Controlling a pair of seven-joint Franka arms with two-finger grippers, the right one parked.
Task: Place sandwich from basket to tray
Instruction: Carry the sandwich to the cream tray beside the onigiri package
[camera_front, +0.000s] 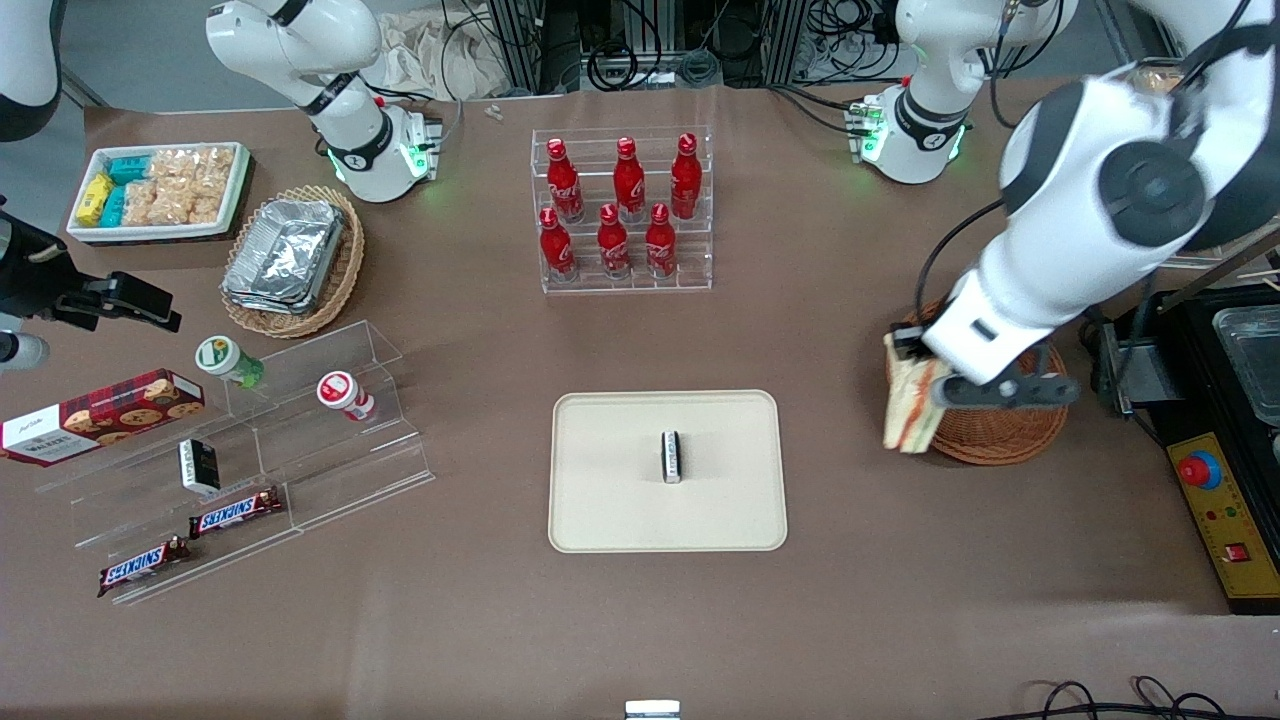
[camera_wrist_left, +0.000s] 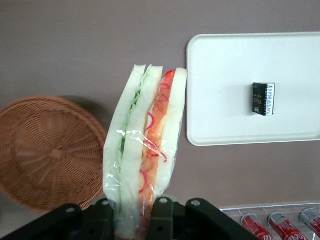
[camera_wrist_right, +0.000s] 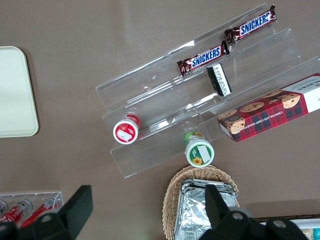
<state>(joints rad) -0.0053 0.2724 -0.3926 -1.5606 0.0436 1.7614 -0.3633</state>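
My gripper (camera_front: 925, 385) hangs above the table at the rim of the reddish-brown wicker basket (camera_front: 1005, 430), on the side toward the tray. It is shut on the sandwich (camera_front: 912, 405), a plastic-wrapped wedge of white bread with red and green filling (camera_wrist_left: 145, 150), pinched between the black fingers (camera_wrist_left: 162, 220). The sandwich is lifted clear of the basket (camera_wrist_left: 47, 152), which shows nothing inside. The cream tray (camera_front: 667, 470) lies flat mid-table, toward the parked arm from the basket, with a small black packet (camera_front: 672, 456) on it (camera_wrist_left: 263, 98).
A clear rack of red cola bottles (camera_front: 620, 210) stands farther from the front camera than the tray. A black appliance with a red button (camera_front: 1205, 470) sits beside the basket at the working arm's end. Clear shelves with snacks (camera_front: 240, 450) lie toward the parked arm's end.
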